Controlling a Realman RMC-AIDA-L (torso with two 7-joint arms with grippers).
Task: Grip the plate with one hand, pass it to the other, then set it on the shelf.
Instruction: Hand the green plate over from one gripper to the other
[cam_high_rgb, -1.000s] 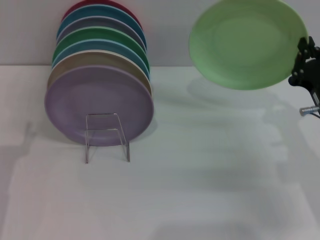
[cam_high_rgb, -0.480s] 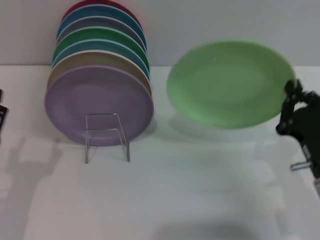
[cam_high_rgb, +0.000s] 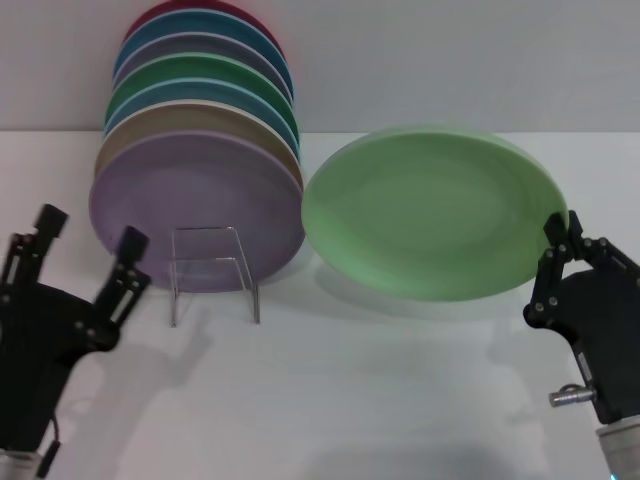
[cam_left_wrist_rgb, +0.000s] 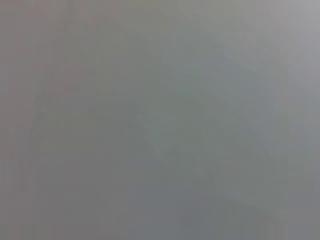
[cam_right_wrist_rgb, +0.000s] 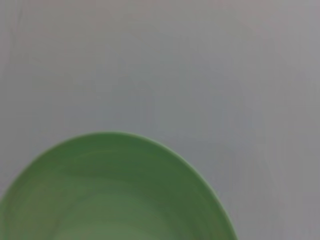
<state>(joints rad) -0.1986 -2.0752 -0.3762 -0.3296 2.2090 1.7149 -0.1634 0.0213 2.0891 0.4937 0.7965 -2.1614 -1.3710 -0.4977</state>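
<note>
The light mint-green plate (cam_high_rgb: 430, 208) hangs tilted above the white table at centre right. My right gripper (cam_high_rgb: 556, 255) is shut on its right rim. The right wrist view shows the plate (cam_right_wrist_rgb: 110, 195) from close up against plain grey. At the lower left my left gripper (cam_high_rgb: 88, 245) stands open with nothing between its fingers, left of the shelf. The shelf (cam_high_rgb: 212, 270), a thin wire rack with a squarish front loop, stands on the table left of the plate. The left wrist view shows only plain grey.
Several plates stand on edge in the rack, a lilac plate (cam_high_rgb: 195, 205) foremost, then tan, teal, dark green, blue and red ones behind it. A grey wall (cam_high_rgb: 450, 60) rises behind the white table (cam_high_rgb: 330, 400).
The right gripper has carried the plate down and to the left, toward the table's middle. The left gripper has come into view at the lower left.
</note>
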